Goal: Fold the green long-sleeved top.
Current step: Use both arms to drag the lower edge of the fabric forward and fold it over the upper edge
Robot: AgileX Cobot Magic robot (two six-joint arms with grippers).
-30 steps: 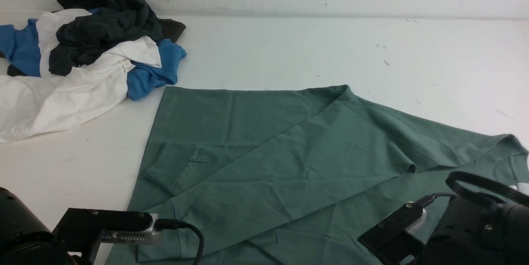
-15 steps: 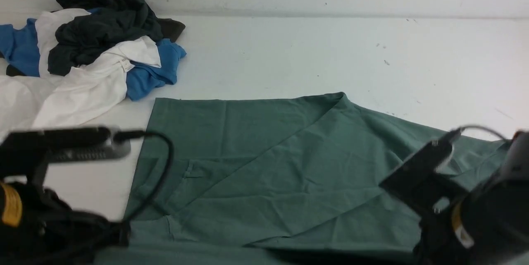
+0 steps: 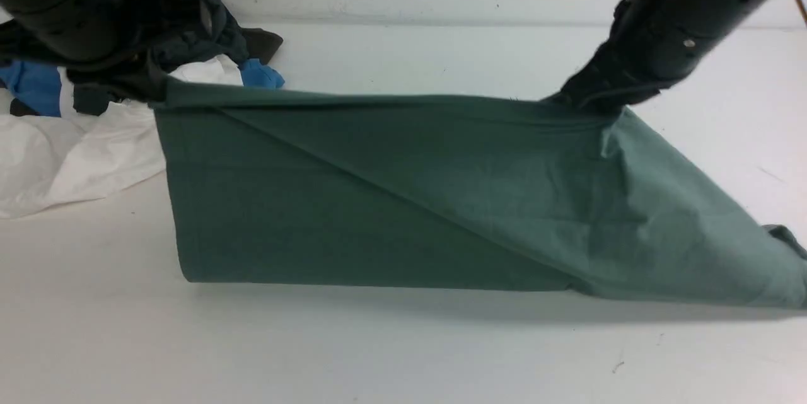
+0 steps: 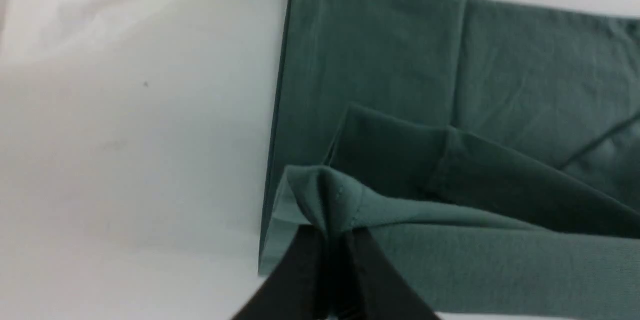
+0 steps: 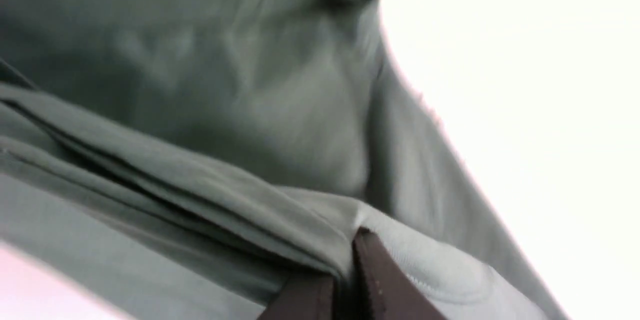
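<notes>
You have the big white table (image 3: 403, 353) with the green long-sleeved top (image 3: 391, 202) held up over its middle, low edge touching it. Your left gripper (image 4: 332, 236) and right gripper (image 5: 345, 262) each pinch its top edge.

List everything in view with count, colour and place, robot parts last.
green long-sleeved top: one, sage green, mid-table, upper edge raised, lower edge on the table
white garment: one, white, far-left pile
blue garment: one, blue, same pile
dark garment: one, near black, top of the pile
table: one, white, under everything
left claw: one, black, shut on the top's raised left corner
right claw: one, dark, shut on the raised edge toward the right
</notes>
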